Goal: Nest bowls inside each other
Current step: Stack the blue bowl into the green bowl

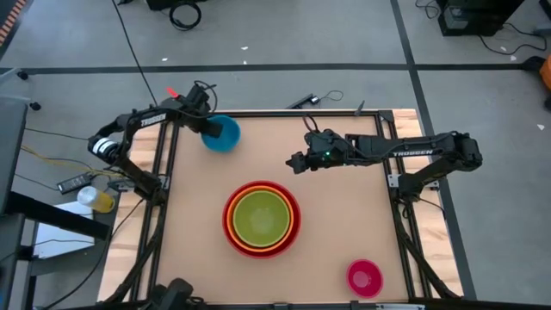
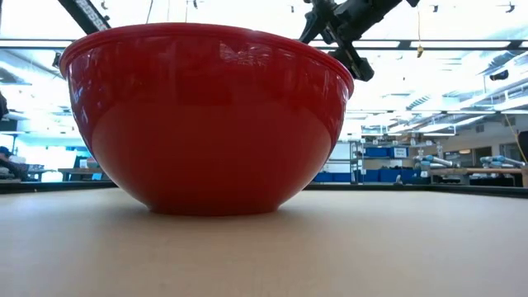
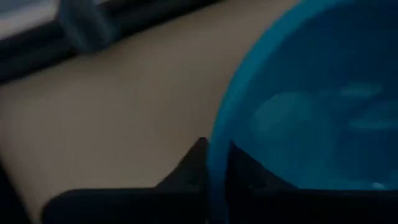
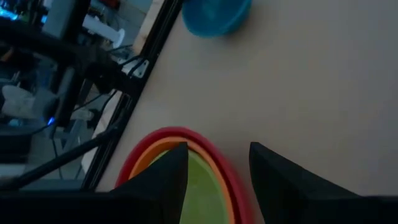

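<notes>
The blue bowl [image 1: 225,133] stands on its base at the table's far left. My left gripper [image 1: 209,129] is shut on its rim. The red bowl [image 1: 227,220] sits at the table's middle with the orange bowl [image 1: 288,231] and the lime green bowl [image 1: 262,217] nested inside it. The pink bowl [image 1: 364,277] stands alone at the near right. My right gripper [image 1: 294,161] hangs open in the air, to the far right of the nested bowls, and touches nothing. In the right wrist view its fingers [image 4: 163,174] stand apart above the red bowl's rim [image 4: 208,149]. My left gripper pinches the blue bowl's rim [image 3: 217,134] on the bowl's left side, one finger [image 3: 189,165] outside the wall and one [image 3: 249,171] inside. The fingers come from above, slanting down. Whether the bowl's base still rests on the table does not show here.
Black frame rails [image 1: 165,164] run along the table's left and right edges. A bottle of yellow liquid [image 1: 96,198] lies off the table at the left. Bare tabletop [image 1: 344,215] lies between the nested bowls and the right rail.
</notes>
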Robot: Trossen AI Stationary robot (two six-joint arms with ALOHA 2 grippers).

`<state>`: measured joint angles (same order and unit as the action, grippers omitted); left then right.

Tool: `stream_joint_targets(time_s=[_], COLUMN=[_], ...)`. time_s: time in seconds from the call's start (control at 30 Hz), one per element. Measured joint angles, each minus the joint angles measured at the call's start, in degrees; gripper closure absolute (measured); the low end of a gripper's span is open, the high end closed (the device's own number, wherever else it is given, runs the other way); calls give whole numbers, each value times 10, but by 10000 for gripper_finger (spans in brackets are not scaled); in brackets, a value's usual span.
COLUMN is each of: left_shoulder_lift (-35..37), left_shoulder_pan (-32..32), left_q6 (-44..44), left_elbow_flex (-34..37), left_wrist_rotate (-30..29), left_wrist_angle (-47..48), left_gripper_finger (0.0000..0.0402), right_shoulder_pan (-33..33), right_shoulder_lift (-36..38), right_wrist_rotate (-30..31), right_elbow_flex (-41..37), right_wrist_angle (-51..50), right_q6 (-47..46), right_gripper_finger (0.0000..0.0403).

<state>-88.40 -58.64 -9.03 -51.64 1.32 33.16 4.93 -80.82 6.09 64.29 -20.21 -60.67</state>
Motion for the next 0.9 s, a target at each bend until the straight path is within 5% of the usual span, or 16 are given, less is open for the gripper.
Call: stream_joint_targets(time_s=[0.23,0.53,0.9], left_shoulder_lift=[77,150,153], left_shoulder_pan=[24,163,315], left_q6=[-3,78,83], left_elbow_flex=[-56,-182,-229], left_wrist_rotate=[11,2,-115], left_wrist_angle=[58,77,-3], left_gripper_finger=[393,394,394], right_shoulder_pan=[3,10,7], right_shoulder_lift=[-6,1,0], right_wrist_rotate=[31,85,239], right_elbow_flex=[0,1,89], right_wrist_angle=[10,246,149], right_q6=[8,212,428], right_gripper_finger=[228,229,229])
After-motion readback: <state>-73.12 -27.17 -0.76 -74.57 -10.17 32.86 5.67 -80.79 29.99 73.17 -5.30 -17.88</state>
